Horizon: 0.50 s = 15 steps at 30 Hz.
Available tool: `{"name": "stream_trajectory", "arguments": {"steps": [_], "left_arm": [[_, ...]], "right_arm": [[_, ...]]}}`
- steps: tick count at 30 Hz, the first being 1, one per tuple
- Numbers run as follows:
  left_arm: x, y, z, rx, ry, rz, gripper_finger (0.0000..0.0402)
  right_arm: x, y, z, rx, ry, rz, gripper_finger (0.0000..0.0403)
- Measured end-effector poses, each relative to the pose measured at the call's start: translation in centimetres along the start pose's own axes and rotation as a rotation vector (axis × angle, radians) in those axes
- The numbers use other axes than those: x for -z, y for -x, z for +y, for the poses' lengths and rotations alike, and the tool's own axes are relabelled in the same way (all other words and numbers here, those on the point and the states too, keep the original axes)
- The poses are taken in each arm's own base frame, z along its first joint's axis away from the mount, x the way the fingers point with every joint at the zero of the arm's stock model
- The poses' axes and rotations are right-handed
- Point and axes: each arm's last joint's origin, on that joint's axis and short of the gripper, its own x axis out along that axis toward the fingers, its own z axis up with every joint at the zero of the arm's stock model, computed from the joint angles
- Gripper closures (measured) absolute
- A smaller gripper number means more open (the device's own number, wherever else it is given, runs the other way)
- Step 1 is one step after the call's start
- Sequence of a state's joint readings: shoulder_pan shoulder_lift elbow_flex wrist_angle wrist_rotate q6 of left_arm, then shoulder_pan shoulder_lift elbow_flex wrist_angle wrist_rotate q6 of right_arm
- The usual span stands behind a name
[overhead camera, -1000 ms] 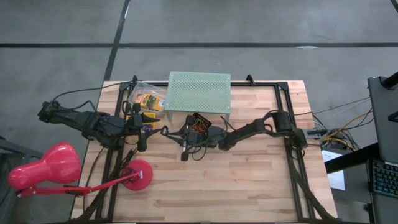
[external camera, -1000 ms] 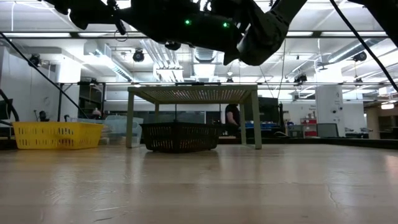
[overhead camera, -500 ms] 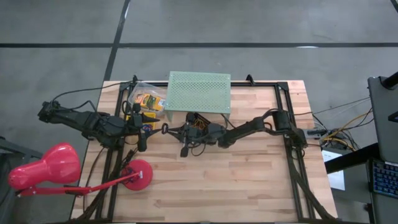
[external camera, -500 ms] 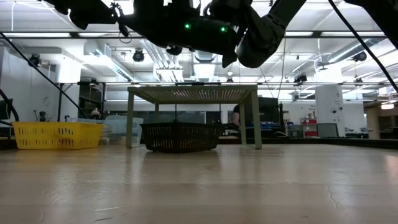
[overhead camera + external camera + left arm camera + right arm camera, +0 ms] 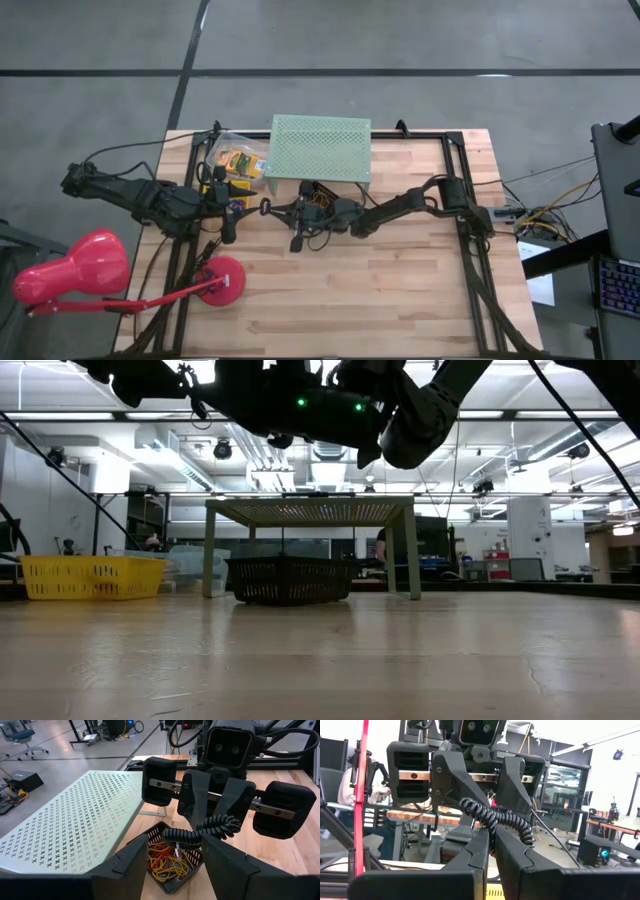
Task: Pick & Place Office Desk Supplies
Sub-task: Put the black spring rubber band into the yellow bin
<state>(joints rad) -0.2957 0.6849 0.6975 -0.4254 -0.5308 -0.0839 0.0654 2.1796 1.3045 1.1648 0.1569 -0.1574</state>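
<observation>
My right gripper (image 5: 278, 209) (image 5: 492, 837) is shut on a black coiled cord (image 5: 495, 820) (image 5: 202, 826), held in the air over the table's middle. My left gripper (image 5: 258, 206) (image 5: 175, 840) faces it tip to tip and is open. Its fingers stand on either side of the coil; I cannot tell whether they touch it. Below both grippers a small black basket (image 5: 172, 865) (image 5: 318, 195) holds red, orange and yellow rubber bands. It sits on the table at the front edge of the mint-green perforated stand (image 5: 320, 148). My right gripper pinches the coiled cord between its two fingers. The fingers come level from the table's right side and lie across the coil. The coil is lifted clear of the table, and it forms a closed ring.
A clear bin with yellow-orange boxes (image 5: 235, 160) lies at the far left beside the stand. The pink desk lamp (image 5: 70, 270) stands with its round base (image 5: 218, 282) on the near left of the table. Bare wood lies near and right (image 5: 400, 290).
My right gripper has barely moved, holding the coiled cord and staying over the black basket. In the last half second nothing has moved.
</observation>
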Motion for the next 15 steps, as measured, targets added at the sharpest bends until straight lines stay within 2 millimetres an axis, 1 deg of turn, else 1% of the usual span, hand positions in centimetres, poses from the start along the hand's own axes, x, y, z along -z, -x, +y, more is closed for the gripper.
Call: {"name": "stream_trajectory", "arguments": {"steps": [4, 7, 15], "left_arm": [[0.0, 0.0, 0.0, 0.0, 0.002, 0.0, 0.0216], [0.01, 0.0, -0.01, 0.004, 0.07, 0.002, 0.0216], [0.56, 0.07, -0.11, 0.062, 0.016, 0.057, 0.0216]], "right_arm": [[0.0, 0.0, 0.0, 0.0, 0.003, 0.0, 0.0381], [0.0, 0.0, 0.0, 0.0, 0.0, 0.0, 0.0381], [0.0, 0.0, -0.01, 0.0, 0.003, 0.0, 0.0381]]}}
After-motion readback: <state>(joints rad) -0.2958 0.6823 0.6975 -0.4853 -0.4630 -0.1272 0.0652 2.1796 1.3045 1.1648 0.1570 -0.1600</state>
